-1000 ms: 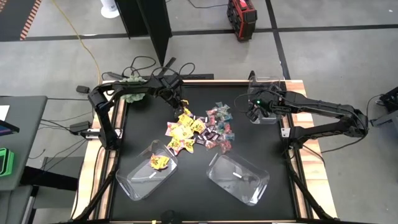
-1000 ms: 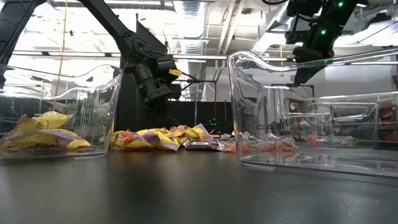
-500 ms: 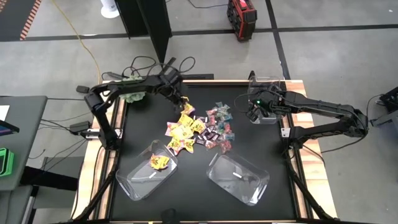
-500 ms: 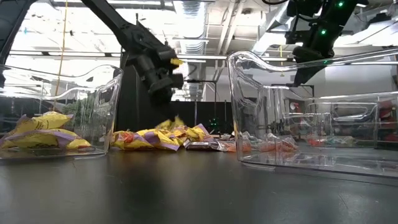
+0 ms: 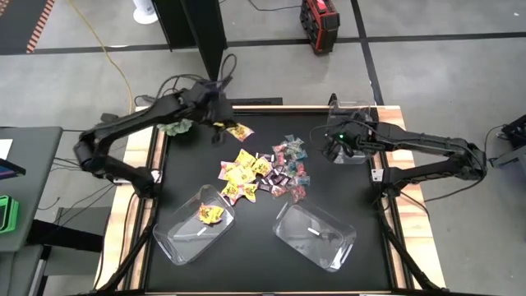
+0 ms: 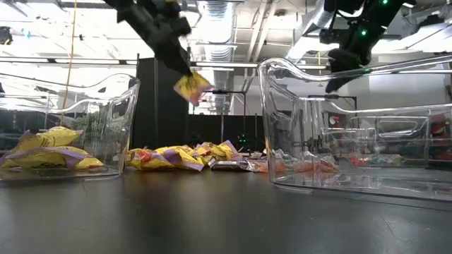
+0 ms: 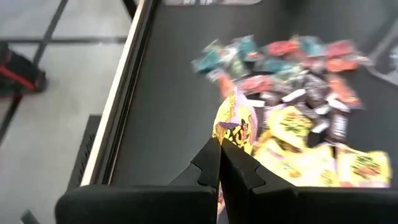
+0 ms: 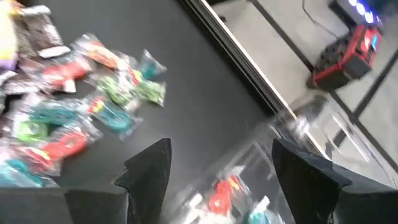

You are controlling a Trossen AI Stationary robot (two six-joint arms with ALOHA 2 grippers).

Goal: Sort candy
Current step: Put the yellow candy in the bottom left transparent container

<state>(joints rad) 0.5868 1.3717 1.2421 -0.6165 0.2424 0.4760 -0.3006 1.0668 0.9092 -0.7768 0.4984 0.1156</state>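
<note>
Yellow crinkly candy packet point(image 5: 239, 131), pinched by its edge in the left gripper point(image 7: 219, 163)'s pressed-together jaws, could slip mid-carry.

Matt black tabletop point(image 5: 197, 168) with a pale wood rim point(image 5: 154, 160). Glossy yellow wrapper point(image 7: 235, 126) pinched in the left claw point(image 7: 219, 148); clear, shiny plastic bin point(image 8: 292, 155) under the right claw point(image 8: 214, 163).

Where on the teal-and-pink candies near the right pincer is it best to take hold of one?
Probably from above, at the crimped end of an outer teal-and-pink candy. They lie flat and crowded on the mat, so the edge pieces give free sides. The open right pincer hovers beside them.
</note>
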